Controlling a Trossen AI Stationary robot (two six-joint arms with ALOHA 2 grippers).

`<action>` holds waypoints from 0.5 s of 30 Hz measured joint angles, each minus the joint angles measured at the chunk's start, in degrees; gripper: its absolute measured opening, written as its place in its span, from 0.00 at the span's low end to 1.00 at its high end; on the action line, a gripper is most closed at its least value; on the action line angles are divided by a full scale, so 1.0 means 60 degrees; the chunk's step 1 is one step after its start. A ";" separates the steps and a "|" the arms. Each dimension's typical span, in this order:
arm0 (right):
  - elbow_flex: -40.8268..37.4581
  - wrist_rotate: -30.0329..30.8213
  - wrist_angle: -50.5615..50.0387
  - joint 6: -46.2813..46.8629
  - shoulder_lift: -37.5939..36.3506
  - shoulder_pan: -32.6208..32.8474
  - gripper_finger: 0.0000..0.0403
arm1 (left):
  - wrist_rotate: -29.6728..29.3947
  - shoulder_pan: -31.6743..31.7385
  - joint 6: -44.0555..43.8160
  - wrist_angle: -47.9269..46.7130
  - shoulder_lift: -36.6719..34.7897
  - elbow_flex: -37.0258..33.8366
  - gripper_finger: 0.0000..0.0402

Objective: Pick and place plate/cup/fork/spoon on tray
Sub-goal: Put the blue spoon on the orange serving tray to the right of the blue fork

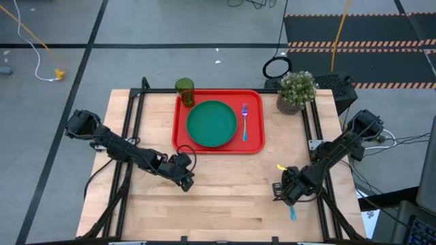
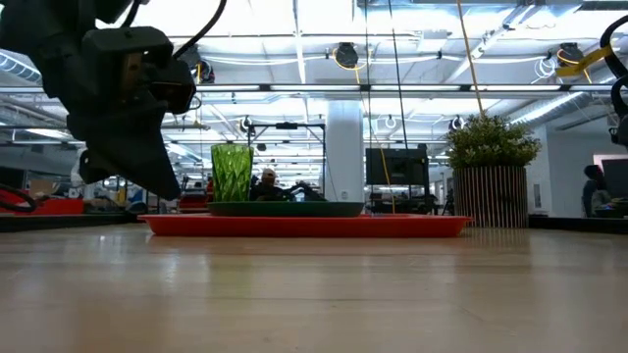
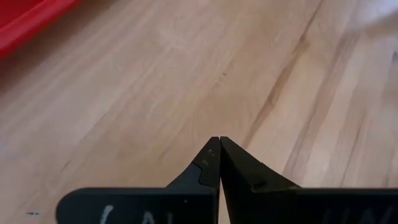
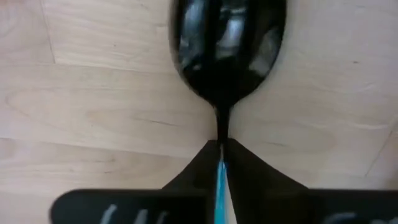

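The red tray (image 1: 219, 144) lies at the table's far middle and carries the dark-green plate (image 1: 212, 123) and the blue-handled fork (image 1: 244, 122). The green cup (image 1: 184, 88) stands at the tray's far left corner and also shows in the low view (image 2: 232, 172). My right gripper (image 1: 283, 192) is at the near right, shut on the spoon, whose dark bowl (image 4: 227, 43) shows beyond the fingers. My left gripper (image 1: 185, 178), also in the left wrist view (image 3: 219, 142), is shut and empty just near of the tray's left near corner. My right gripper pinches the spoon between its two fingers where the light-blue handle (image 4: 219, 171) meets the dark neck. The fingers lie along the spoon, and the bowl sticks out ahead of them. The handle's blue end (image 1: 293, 214) sticks out toward the table's near edge. Whether the spoon is clear of the table, I cannot tell.
A potted plant (image 1: 297, 92) stands right of the tray at the far right and also shows in the low view (image 2: 491, 167). Bare wood (image 1: 231, 197) lies between the two grippers and the near edge.
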 joint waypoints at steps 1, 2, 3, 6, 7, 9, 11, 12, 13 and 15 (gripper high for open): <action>-0.0004 0.0007 -0.0003 0.0004 -0.0051 0.0000 0.02 | 0.0053 0.0041 0.0110 -0.0004 -0.0002 0.0000 0.01; -0.0004 0.0021 -0.0009 -0.0011 -0.0110 0.0000 0.01 | 0.0067 0.0082 0.0203 -0.0004 -0.0003 0.0000 0.01; -0.0004 0.0039 -0.0042 -0.0029 -0.0191 -0.0007 0.01 | 0.0068 0.0122 0.0273 -0.0004 -0.0003 0.0000 0.01; -0.0019 0.0080 -0.0227 -0.0143 -0.0491 -0.0088 0.01 | 0.0070 0.0252 0.0397 -0.0007 -0.0003 0.0000 0.01; -0.0033 0.0142 -0.0310 -0.0221 -0.0618 -0.0158 0.01 | 0.0083 0.0290 0.0394 -0.0009 -0.0001 0.0000 0.01; -0.0022 0.0339 -0.0384 -0.0386 -0.0937 -0.0332 0.01 | 0.0257 0.0355 0.0377 -0.0015 -0.0003 0.0000 0.01; -0.0022 0.0585 -0.0513 -0.0553 -0.1303 -0.0534 0.01 | 0.0481 0.0420 0.0283 -0.0018 -0.0003 0.0000 0.01; -0.0022 0.0684 -0.0542 -0.0597 -0.1487 -0.0668 0.01 | 0.0556 0.0421 0.0223 -0.0019 -0.0003 0.0000 0.01; -0.0022 0.0824 -0.0540 -0.0677 -0.1707 -0.0832 0.01 | 0.0598 0.0421 0.0207 -0.0021 -0.0003 0.0000 0.01; -0.0019 0.1018 -0.0557 -0.1000 -0.2135 -0.1236 0.00 | 0.0659 0.0421 0.0193 -0.0025 -0.0003 0.0000 0.01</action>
